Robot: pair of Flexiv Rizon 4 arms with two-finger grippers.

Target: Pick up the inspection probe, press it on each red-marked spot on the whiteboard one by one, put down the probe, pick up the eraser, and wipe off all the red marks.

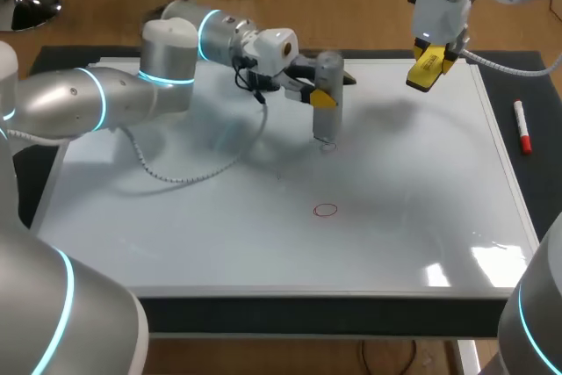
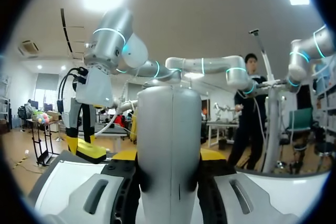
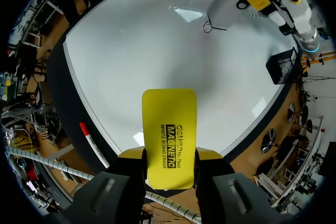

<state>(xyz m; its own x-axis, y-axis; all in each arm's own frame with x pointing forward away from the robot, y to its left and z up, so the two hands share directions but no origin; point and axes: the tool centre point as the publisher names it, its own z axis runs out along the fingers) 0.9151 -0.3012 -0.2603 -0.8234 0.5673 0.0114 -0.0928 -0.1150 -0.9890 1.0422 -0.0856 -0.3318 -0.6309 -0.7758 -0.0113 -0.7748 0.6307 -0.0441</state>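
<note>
The whiteboard (image 1: pixel 263 243) is glossy and smooth (bright glare sits on it). The inspection probe (image 1: pixel 327 98) has a smooth, satin grey shell. The eraser (image 3: pixel 169 135) looks like smooth yellow plastic; the dark table mat (image 1: pixel 537 94) is matt.

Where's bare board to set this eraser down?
Free on the whiteboard: the near strip in front of the red circle, and the right side between the probe and the marker. Crowded: the far left, under the left arm and its cable.

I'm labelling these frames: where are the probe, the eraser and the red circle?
probe (image 1: pixel 328 72): head view, upper grey body.
eraser (image 3: pixel 169 129): right wrist view, yellow face.
red circle (image 1: pixel 326 210): head view, its centre.
</note>
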